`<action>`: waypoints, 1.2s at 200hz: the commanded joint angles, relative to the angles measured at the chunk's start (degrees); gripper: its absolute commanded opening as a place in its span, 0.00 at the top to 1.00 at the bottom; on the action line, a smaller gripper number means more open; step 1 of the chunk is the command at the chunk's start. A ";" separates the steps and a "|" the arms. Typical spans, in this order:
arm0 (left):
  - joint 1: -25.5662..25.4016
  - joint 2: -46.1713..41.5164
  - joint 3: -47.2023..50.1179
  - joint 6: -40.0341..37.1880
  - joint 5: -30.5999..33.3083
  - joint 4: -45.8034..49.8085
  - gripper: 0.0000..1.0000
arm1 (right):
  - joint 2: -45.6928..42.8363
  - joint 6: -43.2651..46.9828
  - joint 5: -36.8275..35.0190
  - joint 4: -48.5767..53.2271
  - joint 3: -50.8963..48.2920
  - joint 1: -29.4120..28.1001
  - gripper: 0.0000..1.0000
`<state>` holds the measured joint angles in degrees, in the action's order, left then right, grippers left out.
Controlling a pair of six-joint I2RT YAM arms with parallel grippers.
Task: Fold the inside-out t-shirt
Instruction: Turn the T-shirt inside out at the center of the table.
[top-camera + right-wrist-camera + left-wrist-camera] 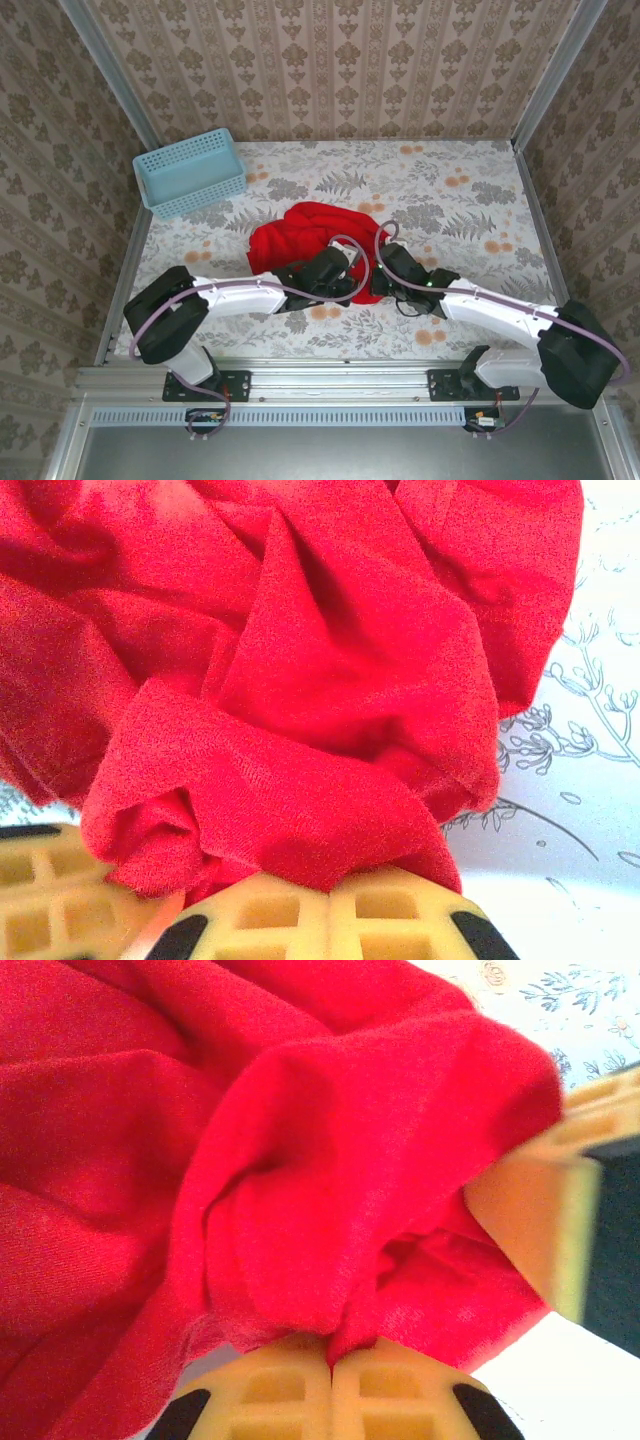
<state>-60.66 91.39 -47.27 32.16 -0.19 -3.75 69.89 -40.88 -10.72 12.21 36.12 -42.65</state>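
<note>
Well, nearest to me I count two white arms with black joints, the left arm and the right arm, and two grippers with yellow grid-pattern fingers. The left gripper is clenched on a fold of the one bright red soft cloth t-shirt. In its wrist view the fingertips meet and a pinch of red cloth comes out between them. The right gripper is clamped the same way on another bunch of the cloth, under a thick roll of red. The two grippers are just beside each other, and each wrist view shows a yellow finger of the other one at its edge, against the cloth.

In the top view, the t-shirt lies crumpled in one heap near the middle of the table. Both wrists cover its near edge, so I cannot tell how the garment lies there. The table covering is pale, printed with grey leaves and orange flowers.

Farther, at the far left corner, stands one light blue plastic basket with perforated walls, well apart from the t-shirt. Behind it are the walls with beige patterned wallpaper.
</note>
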 commanded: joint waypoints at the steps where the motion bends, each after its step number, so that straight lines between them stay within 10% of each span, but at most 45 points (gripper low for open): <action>1: 1.08 1.64 -0.94 1.04 1.67 1.51 1.00 | -3.24 -0.89 4.85 2.10 -1.98 -0.10 1.00; 103: 1.80 6.00 -3.29 0.36 -2.87 -0.91 1.00 | -12.48 -6.15 10.73 1.51 -10.56 2.14 0.79; 170: -1.27 3.54 -1.77 0.22 -4.98 -4.99 1.00 | -10.66 -9.59 3.31 9.29 -8.58 -0.82 0.44; 240: -3.10 -1.94 2.74 0.53 -7.11 -11.97 1.00 | -0.99 -11.46 -3.33 8.88 -2.04 -1.57 0.28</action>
<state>-63.29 93.06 -46.74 32.97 -5.43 -11.00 66.13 -51.27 -9.37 20.47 30.57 -43.79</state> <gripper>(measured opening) 0.054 0.708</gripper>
